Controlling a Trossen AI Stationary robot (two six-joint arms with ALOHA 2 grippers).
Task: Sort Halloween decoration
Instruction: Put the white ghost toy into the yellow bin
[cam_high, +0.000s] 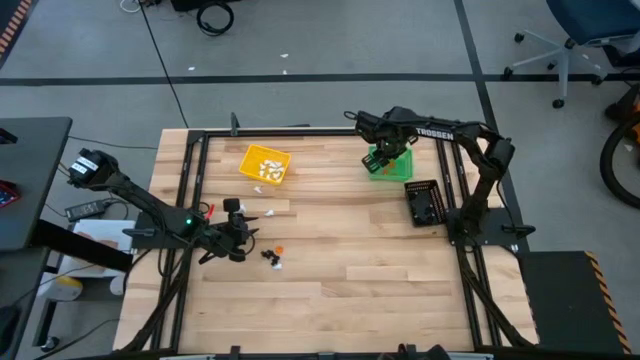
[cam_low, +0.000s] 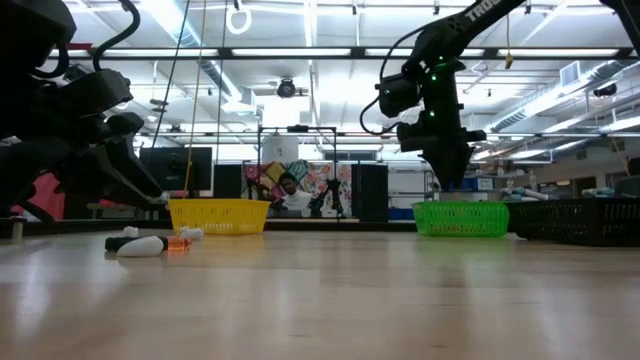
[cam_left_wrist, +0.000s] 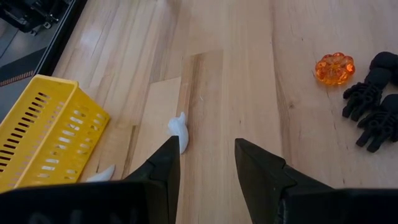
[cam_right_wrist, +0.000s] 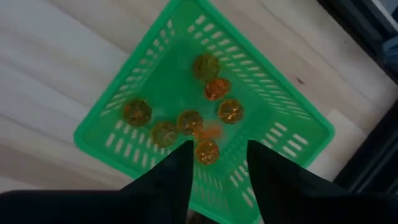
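Where slats show, green basket (cam_right_wrist: 130, 112) lattice.

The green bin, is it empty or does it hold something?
Not empty. The green bin holds several orange trinkets on its floor, seen from the right wrist view.

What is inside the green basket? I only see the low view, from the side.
Observer: Orange trinkets, several, lying on the floor of the green basket. The right gripper hangs above them, open and empty.
Operator: What is the other arm doing?
Observer: The left gripper is open over bare wood, beside a white trinket.
Operator: Is anything in the yellow basket?
Observer: Yes, white pieces lie inside the yellow basket.
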